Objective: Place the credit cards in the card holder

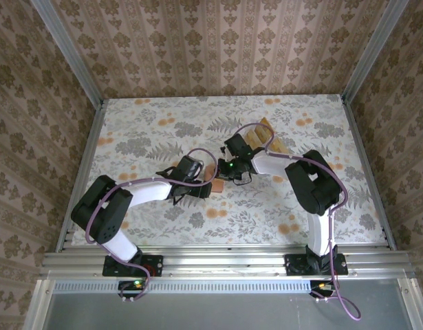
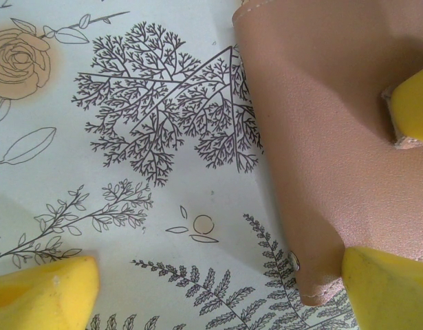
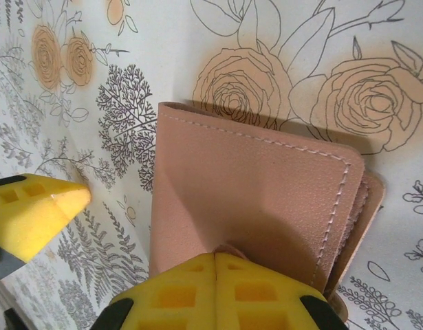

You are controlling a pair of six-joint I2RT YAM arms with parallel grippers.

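Observation:
The salmon-pink card holder (image 3: pixel 252 192) lies folded on the floral table near its middle (image 1: pixel 214 181). My right gripper (image 3: pixel 216 265) is shut, its yellow tips pinching a small tab at the holder's middle; from above it sits just right of the holder (image 1: pixel 230 170). My left gripper (image 2: pixel 218 295) stands wide open low over the table, and the holder's lower corner with its snap stud (image 2: pixel 314 275) lies just inside its right finger (image 2: pixel 386 289). From above, the left gripper (image 1: pixel 199 187) is at the holder's left. The tan-orange credit cards (image 1: pixel 264 133) stand tilted behind the right arm.
The floral table cover (image 1: pixel 149 137) runs to metal rails at the sides and near edge (image 1: pixel 218 261). Patterned walls close in the back and both sides. Both arms meet at the table's middle, with purple cables looping over them.

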